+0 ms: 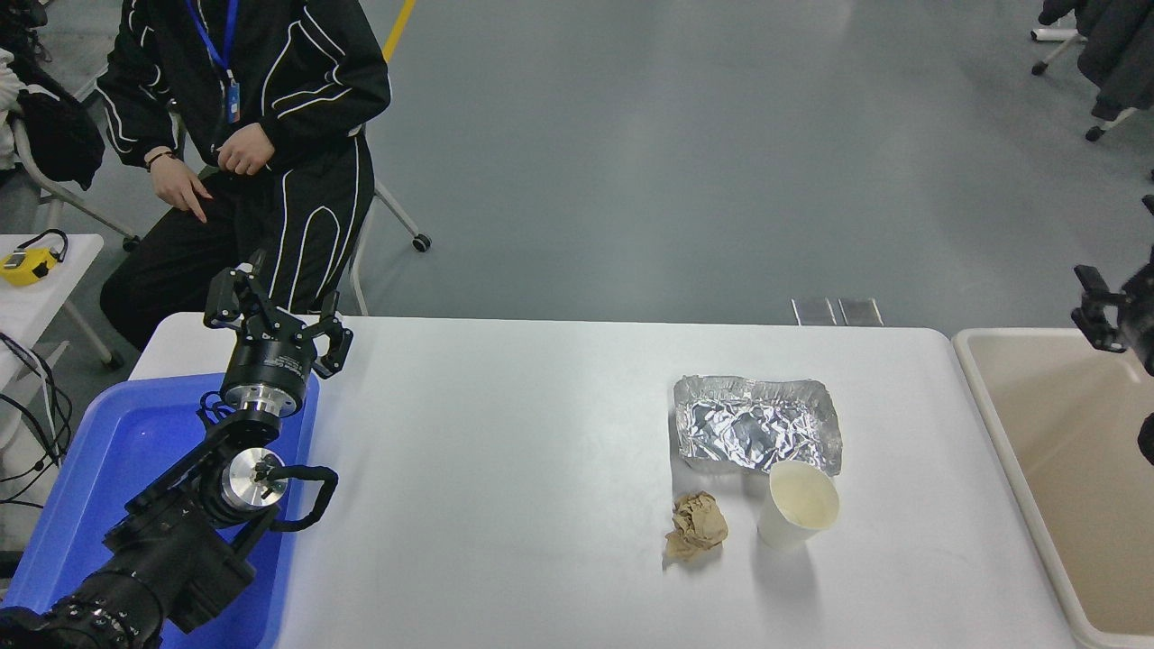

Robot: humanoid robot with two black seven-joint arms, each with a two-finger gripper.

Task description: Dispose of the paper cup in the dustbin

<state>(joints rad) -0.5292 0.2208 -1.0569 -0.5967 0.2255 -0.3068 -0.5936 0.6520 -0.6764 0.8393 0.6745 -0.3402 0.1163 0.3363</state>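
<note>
Head view shows your paper cup [799,516] upright on the counter [505,469] beside the foil tray [755,424]; light and crushable, so pinch its wall gently; right pincer [1102,315] state unclear, left pincer [275,320] spread.

The cup [799,516] stands upright on the table [505,469], touching the foil tray's [755,425] near edge, a paper ball [696,525] just left of it. The bin [1064,469] sits well right of the cup, the right gripper [1104,315] over its far rim.
</note>
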